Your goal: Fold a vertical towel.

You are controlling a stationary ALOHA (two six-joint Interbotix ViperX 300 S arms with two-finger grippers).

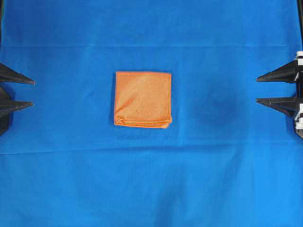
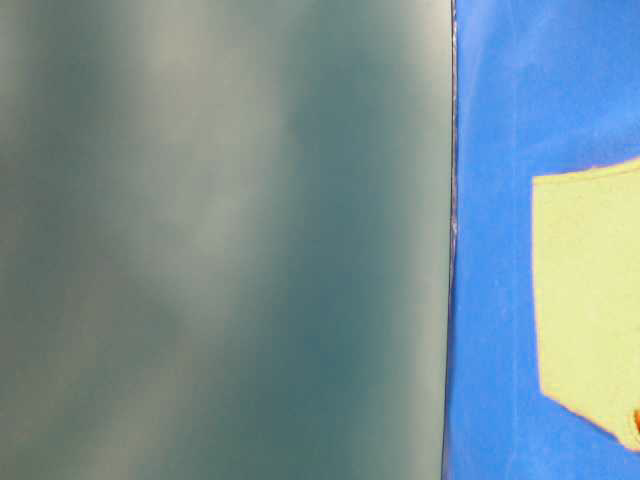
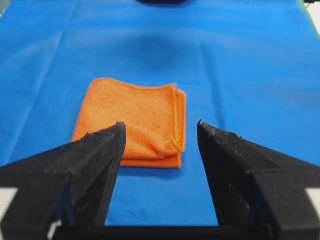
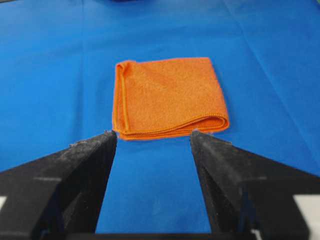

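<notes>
Already the towel (image 1: 142, 99) lay folded into a near-square stack of layers, in the middle of the blue cloth (image 1: 151, 179) that covered the surface. My left hand (image 1: 33, 92) waited well apart from it on one side and my right hand (image 1: 258, 90) well apart on the other. Both had their fingers spread and held nothing.

I judged the folding to be nearly or fully done, so the step in hand was to keep clear or tidy the stack. To do that well, I thought it best to leave the layers alone unless an edge needed squaring. Any pinch should take every layer at a corner together, so that none slid off the rest.

In the overhead view the loose stitched edges bunched along the side of the towel nearer the bottom of the picture, slightly rumpled there. The other three sides sat flat and straight. The towel was so close to square that I could name no clear long axis. Its sides ran square to the line between my two hands. From the right wrist view open, stitched edges faced that hand.

The table-level view was too blurred to add anything.
</notes>
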